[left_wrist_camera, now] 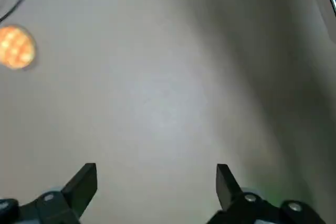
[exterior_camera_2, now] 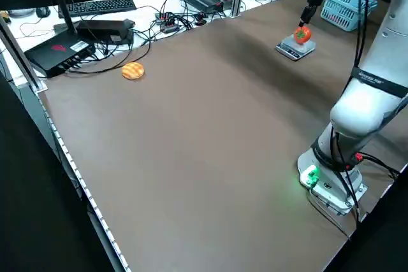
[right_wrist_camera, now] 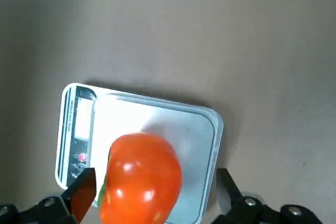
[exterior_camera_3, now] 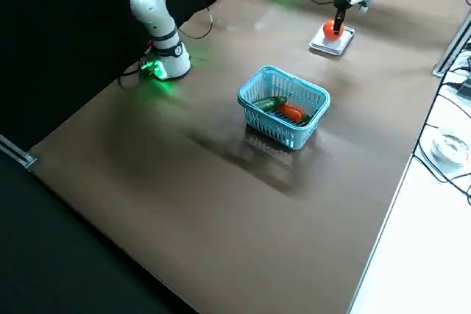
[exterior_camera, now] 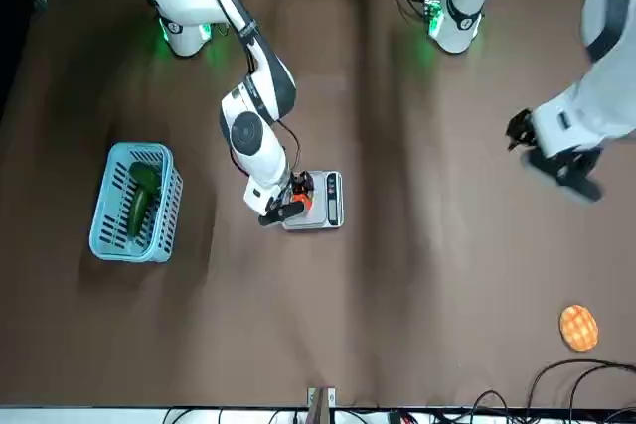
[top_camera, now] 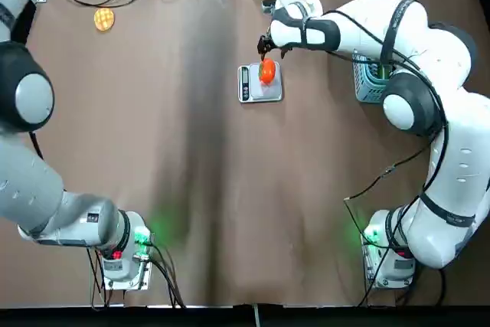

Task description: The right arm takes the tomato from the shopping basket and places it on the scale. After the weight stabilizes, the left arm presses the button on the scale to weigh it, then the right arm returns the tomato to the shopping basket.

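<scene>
Right end effector (right_wrist_camera: 161,195), fingers spread, flanks the tomato (right_wrist_camera: 140,178) on the scale (right_wrist_camera: 202,145) between them; it should withdraw straight up, brushing neither.

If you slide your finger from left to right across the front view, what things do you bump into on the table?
Basket with the green vegetable in it → right gripper → scale → waffle-patterned yellow-orange round thing.

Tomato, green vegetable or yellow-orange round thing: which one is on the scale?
The tomato; it sits on the scale's silver plate, between the right pincer's open fingers.
</scene>
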`<state>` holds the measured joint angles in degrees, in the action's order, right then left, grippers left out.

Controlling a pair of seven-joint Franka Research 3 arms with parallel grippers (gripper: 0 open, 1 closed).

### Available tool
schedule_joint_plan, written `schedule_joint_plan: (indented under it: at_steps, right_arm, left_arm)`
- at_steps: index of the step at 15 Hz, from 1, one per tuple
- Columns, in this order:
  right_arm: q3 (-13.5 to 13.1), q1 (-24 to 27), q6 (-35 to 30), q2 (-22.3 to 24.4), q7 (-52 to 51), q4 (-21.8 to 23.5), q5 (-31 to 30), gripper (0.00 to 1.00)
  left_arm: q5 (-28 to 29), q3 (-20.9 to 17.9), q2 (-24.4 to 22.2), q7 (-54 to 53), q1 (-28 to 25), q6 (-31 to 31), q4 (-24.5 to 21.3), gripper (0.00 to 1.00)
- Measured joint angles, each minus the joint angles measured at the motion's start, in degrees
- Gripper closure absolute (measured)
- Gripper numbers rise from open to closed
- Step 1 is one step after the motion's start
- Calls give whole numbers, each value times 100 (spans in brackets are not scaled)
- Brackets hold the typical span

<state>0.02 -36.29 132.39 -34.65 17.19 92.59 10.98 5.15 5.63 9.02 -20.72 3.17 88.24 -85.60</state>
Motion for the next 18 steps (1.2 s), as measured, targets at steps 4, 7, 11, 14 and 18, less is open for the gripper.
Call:
schedule_joint_plan:
  at_steps: [4,7,11,14,18]
  right_arm:
    - [1,-115,68,-150,6,2,4,0]
    - [1,-179,81,-223,11,3,5,0]
    - [1,-207,102,-268,12,3,5,1]
    - [-4,-219,129,-275,12,-5,5,24]
    - [-99,-155,133,-205,12,-77,5,25]
  left_arm:
    - [-5,-257,-528,1013,-24,-340,-6,0]
    - [-271,-276,-523,2219,-68,-362,-21,0]
    - [-299,-267,-576,3140,-39,-720,-32,0]
    - [-666,-285,-577,3314,-252,-777,-50,0]
    - [-716,-290,-582,3289,-350,-902,-59,0]
